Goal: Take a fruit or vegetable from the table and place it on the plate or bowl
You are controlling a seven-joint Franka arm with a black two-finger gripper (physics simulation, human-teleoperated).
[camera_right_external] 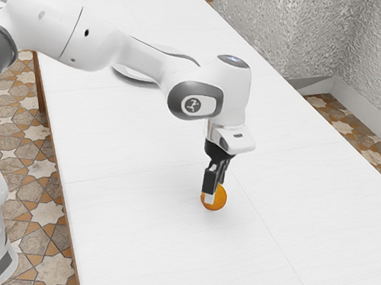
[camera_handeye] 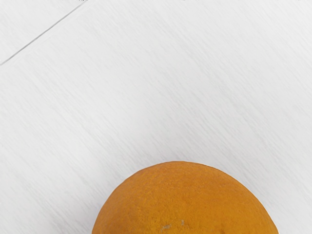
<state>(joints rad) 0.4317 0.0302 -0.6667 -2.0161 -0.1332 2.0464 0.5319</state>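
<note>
Orange sits on the white table, about mid-table. In the wrist view the orange is right under my hand. Gripper is down at the fruit, low against its top. From this side I cannot tell whether it is closed on the fruit or loose.

Step in hand, by my read: the grasp. Next I need a confirmed squeeze and a straight lift. Then a carry to the pale round rim half hidden behind the forearm. It is likely the plate, and well apart from the orange.
</note>
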